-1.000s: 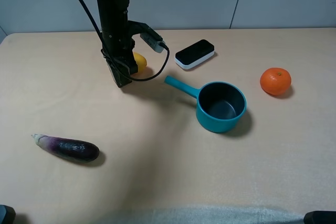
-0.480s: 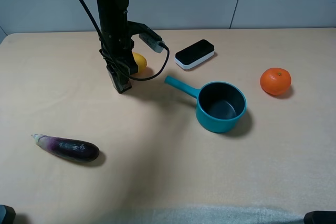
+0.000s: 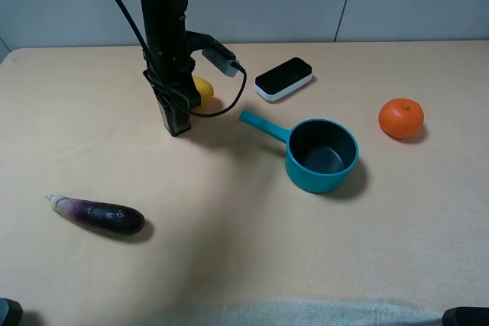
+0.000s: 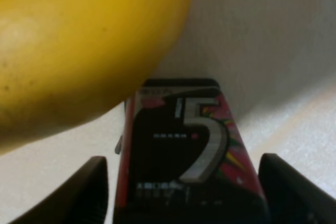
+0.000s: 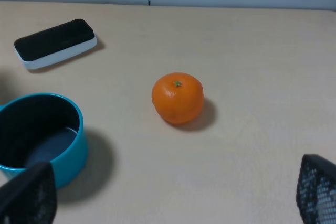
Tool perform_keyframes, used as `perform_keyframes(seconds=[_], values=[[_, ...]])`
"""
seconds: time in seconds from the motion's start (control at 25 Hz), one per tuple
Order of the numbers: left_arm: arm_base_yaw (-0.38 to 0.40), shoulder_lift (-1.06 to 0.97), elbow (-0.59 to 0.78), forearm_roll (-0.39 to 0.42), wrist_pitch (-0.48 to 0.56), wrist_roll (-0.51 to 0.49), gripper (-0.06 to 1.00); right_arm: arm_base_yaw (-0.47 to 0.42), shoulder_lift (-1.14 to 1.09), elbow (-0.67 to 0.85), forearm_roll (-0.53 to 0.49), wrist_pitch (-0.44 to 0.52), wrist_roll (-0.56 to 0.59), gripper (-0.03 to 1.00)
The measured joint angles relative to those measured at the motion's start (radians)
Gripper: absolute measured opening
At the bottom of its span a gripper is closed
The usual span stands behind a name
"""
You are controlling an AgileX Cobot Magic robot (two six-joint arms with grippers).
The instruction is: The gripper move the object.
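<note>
In the left wrist view the small black box (image 4: 184,161) with a reddish-white "5" label sits between my left gripper's two dark fingers (image 4: 86,192), which are open a little off its sides. The yellow fruit (image 4: 79,40) lies just beyond the box, close to it. In the exterior high view my left gripper (image 3: 176,124) points straight down at the table just left of the yellow fruit (image 3: 202,89), and the box shows partly below the fingers there. My right gripper (image 5: 173,195) is open and empty, its fingertips (image 5: 26,192) wide apart.
A black-and-white flat device (image 3: 283,78) lies at the back. A teal pot (image 3: 321,154) with its handle toward the left arm stands mid-table. An orange (image 3: 401,117) lies at the right. An eggplant (image 3: 99,215) lies at the front left.
My left gripper has opened a little and let go of the box, beside the yellow fruit. Nothing else has moved.
</note>
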Motion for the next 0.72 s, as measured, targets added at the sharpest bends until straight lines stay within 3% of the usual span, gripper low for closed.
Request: perform_keyframes(seconds=[0.24,0.44,0.72], values=[[0.0,0.0,0.0,0.0,0.002,-0.002,0.64,0.0,0.0,0.0,0.0,0.0,0.0,0.69],[0.0,0.0,0.0,0.003,0.004,-0.036,0.73,0.0,0.0,0.0,0.0,0.0,0.0,0.69],[0.0,0.0,0.0,0.045,0.025,-0.06,0.77,0.0,0.0,0.0,0.0,0.0,0.0,0.69]])
